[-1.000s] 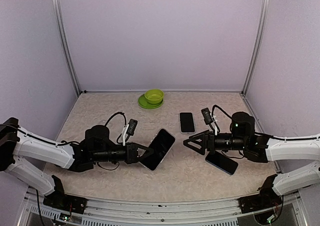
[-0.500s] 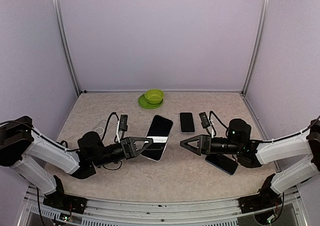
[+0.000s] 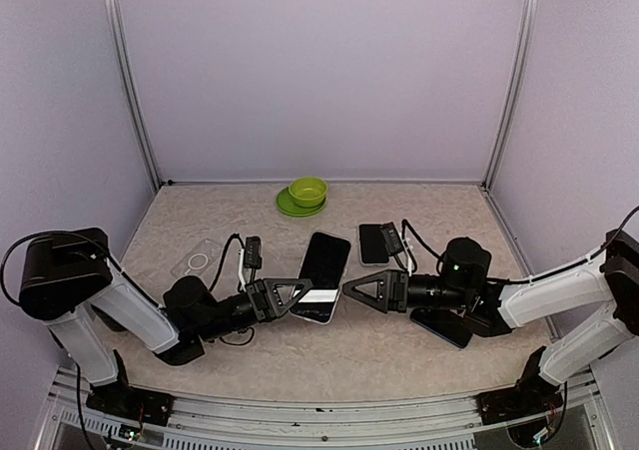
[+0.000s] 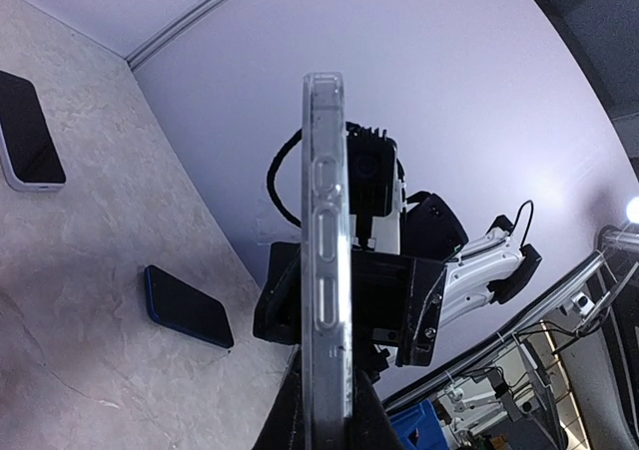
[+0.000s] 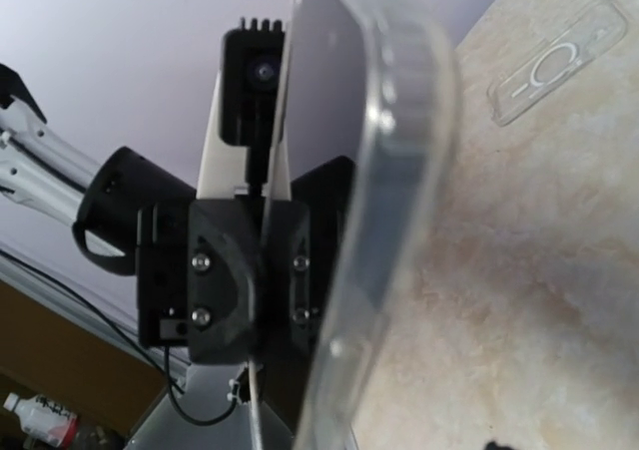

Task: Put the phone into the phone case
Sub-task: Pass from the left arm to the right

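Observation:
A dark-screened phone [image 3: 324, 260] with a clear phone case around its rim is held tilted above the table's middle. My left gripper [image 3: 305, 292] is shut on its lower end. The left wrist view shows the case [image 4: 324, 221] edge-on, rising from between my fingertips [image 4: 300, 420]. My right gripper [image 3: 349, 292] points left at the phone's right edge and is open. Its black fingers [image 4: 280, 305] stand on either side of the case's far end. In the right wrist view the clear rim [image 5: 399, 171] and dark screen [image 5: 324, 71] fill the centre.
A second clear case [image 3: 200, 262] lies flat at the left. A white-rimmed phone [image 3: 371, 242] lies behind the right gripper, a blue phone [image 3: 441, 325] under the right arm. A green bowl [image 3: 308, 191] on a green plate stands at the back.
The right arm has closed in toward the middle. The left one turned the phone more upright and lifted it; the right gripper moved left up to the phone, its jaws narrowing.

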`<state>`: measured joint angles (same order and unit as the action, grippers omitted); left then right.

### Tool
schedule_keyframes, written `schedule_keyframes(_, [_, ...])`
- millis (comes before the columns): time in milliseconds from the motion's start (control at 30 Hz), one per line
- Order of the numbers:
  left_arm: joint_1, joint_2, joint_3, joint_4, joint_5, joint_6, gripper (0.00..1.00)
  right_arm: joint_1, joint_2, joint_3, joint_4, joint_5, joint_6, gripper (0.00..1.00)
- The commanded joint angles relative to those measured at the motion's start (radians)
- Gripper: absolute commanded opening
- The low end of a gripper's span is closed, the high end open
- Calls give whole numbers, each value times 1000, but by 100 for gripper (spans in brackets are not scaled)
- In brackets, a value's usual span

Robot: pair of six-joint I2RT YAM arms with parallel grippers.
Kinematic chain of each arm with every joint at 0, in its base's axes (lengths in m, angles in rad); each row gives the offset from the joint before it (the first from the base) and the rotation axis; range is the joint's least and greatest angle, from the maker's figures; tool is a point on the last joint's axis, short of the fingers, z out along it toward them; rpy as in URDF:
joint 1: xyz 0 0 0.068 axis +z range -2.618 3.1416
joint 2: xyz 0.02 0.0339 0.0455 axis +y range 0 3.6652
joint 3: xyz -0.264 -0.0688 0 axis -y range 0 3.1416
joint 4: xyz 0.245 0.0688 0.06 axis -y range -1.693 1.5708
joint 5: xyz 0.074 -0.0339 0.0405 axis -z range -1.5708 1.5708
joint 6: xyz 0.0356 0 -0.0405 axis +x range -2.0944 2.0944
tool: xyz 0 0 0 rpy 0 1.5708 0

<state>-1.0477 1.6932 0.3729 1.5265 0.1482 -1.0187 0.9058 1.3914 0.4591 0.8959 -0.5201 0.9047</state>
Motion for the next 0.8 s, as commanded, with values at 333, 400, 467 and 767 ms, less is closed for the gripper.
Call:
schedule_keyframes(333, [-47, 82, 30, 284, -58, -15, 1, 48, 123, 60, 145, 5, 57, 50])
schedule_keyframes(400, [-49, 85, 23, 306, -75, -11, 1, 53, 132, 52, 174, 6, 68, 46])
schedule_keyframes(467, [-48, 89, 17, 323, -87, -9, 2, 60, 142, 50, 192, 9, 76, 44])
schedule_keyframes(767, [-56, 96, 20, 325, -106, -2, 4, 70, 169, 52, 227, 20, 93, 26])
